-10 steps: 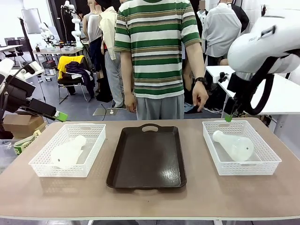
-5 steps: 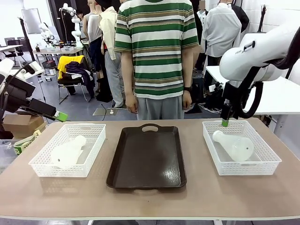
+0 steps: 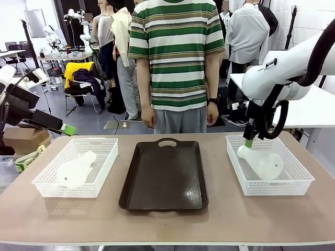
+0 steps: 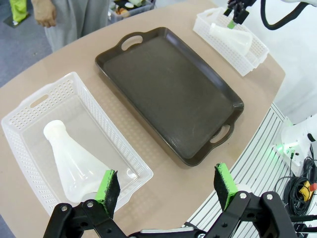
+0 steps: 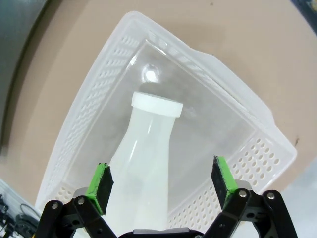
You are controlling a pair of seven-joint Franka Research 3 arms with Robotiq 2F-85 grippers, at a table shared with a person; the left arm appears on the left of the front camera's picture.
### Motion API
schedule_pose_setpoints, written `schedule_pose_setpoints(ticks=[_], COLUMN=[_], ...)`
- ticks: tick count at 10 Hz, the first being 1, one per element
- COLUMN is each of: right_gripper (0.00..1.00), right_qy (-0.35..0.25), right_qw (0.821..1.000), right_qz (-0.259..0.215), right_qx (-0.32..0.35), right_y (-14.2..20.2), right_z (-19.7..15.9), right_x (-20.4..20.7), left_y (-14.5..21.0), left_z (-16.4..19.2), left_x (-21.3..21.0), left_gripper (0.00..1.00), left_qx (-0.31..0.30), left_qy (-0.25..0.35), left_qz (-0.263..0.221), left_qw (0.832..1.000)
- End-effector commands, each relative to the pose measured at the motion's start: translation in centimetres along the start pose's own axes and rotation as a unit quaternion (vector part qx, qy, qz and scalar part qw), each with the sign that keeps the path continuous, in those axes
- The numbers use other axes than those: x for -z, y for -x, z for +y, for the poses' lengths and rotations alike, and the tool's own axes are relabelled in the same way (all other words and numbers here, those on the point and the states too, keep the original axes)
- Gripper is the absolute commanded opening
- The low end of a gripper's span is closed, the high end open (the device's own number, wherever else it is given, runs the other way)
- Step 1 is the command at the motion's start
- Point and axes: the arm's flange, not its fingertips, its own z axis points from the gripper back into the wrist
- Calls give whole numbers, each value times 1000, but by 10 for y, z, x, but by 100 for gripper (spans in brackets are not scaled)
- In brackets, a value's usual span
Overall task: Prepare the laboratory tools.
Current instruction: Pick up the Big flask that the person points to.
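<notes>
Landmark: the dark brown tray [image 3: 165, 178], lying mid-desk [image 3: 167, 222]; every place below is reckoned from it.
Right flask [image 3: 261, 162]: lies on its side in the white basket [image 3: 272, 189] to the tray's right, white top towards the far side.
Left flask [image 3: 75, 170]: lies the same way in the basket [image 3: 49, 188] to the tray's left, untouched.
Just changed: the right gripper [image 3: 248, 142] has dropped over the last second from above the right basket's far rim to just over the flask's top. The person's hand [image 3: 212, 114], lifted a second ago, now hangs beyond the tray's far edge.
Meaning: probably the approach to a first pick; nothing is lifted yet, and the tray is bare.
Right gripper state: spread wide, green pads [image 5: 101, 183] either side of the flask's neck [image 5: 148, 144], not touching it.
Left gripper [image 4: 166, 183]: has held well out to the tray's left, spread wide with nothing between.
Hard to make out: the front view gives the right gripper edge-on, so its height over the flask is uncertain. Its wrist view cuts off the flask's base. Whether either flask holds anything cannot be told.
</notes>
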Motion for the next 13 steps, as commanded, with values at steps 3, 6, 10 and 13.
schedule_pose_setpoints(ticks=[3,6,10,13], right_gripper=[100,100,100,100], right_qy=[-1,10,24,25], right_qw=[1000,1000,998,998], right_qz=[1,28,60,61], right_qx=[-3,5,10,19], right_y=[0,-23,-40,-46], right_z=[1,3,1,-1], right_x=[0,22,41,53], left_y=[0,0,0,0], left_z=[2,2,2,2], left_x=[0,0,0,0], left_gripper=[100,100,100,100], left_qx=[-1,-1,-1,-1], left_qy=[9,9,9,9], left_qz=[-3,-3,-3,-3], left_qw=[1000,1000,1000,1000])
